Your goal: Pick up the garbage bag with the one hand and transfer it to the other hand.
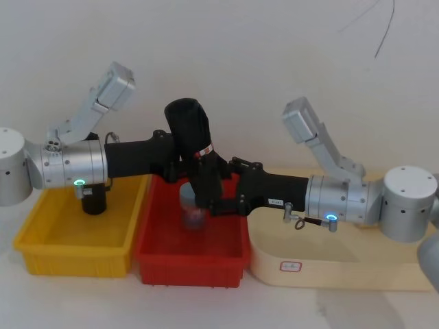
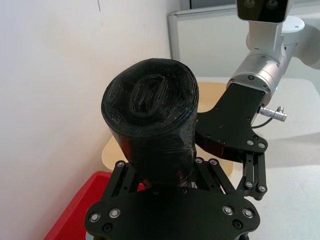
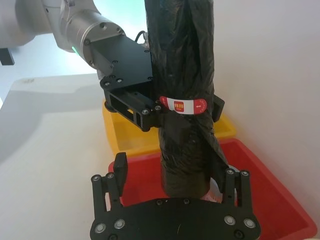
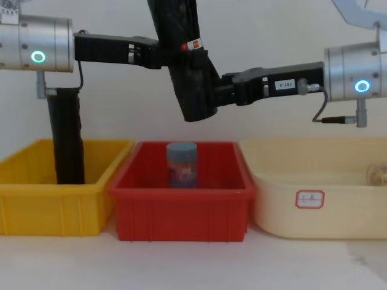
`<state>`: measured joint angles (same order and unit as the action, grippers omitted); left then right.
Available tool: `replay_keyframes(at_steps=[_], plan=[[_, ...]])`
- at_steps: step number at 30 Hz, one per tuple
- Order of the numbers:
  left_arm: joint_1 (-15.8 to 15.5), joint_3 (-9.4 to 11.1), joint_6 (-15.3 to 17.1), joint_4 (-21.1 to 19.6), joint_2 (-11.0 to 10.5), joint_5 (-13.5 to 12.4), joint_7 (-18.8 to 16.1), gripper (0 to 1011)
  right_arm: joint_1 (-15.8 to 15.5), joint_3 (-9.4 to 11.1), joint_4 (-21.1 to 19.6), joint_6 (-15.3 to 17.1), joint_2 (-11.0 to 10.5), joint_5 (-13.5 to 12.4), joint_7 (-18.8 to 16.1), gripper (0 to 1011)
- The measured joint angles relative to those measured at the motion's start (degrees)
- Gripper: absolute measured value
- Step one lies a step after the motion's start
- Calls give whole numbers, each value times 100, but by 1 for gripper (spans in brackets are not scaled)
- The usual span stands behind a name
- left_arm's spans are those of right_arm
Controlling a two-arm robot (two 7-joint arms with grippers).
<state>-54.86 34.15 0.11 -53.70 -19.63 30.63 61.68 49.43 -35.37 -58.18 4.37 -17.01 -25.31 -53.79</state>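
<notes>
Reaching in from the left at about shoulder height, the left gripper [image 1: 180, 163] is clamped on the garbage bag [image 1: 188, 127] near its red-and-white sticker [image 1: 204, 151]. It holds the roll almost upright above the red bin [image 1: 158, 257]. The right gripper [image 1: 206, 195] stretches in level from the opposite side to the roll's lower end. The red bin is the middle of 3 bins and has a jar [image 1: 193, 205] in it. A yellow bin [image 1: 41, 250] is on its left and a cream bin [image 1: 343, 271] on its right.

From the left wrist, the roll [image 2: 150, 115] rises out between that gripper's 2 fingers, its crumpled top end facing the camera. The right arm's black gripper body stands just behind it.

From the right wrist, the right gripper [image 3: 175, 170] straddles the bottom of the roll with its fingers [image 3: 120, 167] spread. A gap shows on one side, so it is not yet gripping. Higher up, the left gripper [image 3: 182, 107] pinches the roll at sticker level.

From the chest, both forearms run horizontally and meet at the tilted roll [image 4: 193, 90], which hangs well above the jar [image 4: 182, 164]. A second black roll [image 4: 68, 136] stands in the yellow bin.
</notes>
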Motion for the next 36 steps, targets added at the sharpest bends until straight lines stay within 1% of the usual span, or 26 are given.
replay_keyframes(at_steps=[16, 26, 36], plan=[[-188, 192, -197, 174, 17, -112, 111, 415, 262, -207, 398, -105, 149, 86, -56, 1004], [-223, 250, -300, 196, 15, -128, 96, 415, 364, -278, 613, -149, 248, 79, -61, 1004], [-226, 289, -335, 185, -5, -109, 66, 415, 471, -335, 817, -204, 361, 40, -53, 1004]])
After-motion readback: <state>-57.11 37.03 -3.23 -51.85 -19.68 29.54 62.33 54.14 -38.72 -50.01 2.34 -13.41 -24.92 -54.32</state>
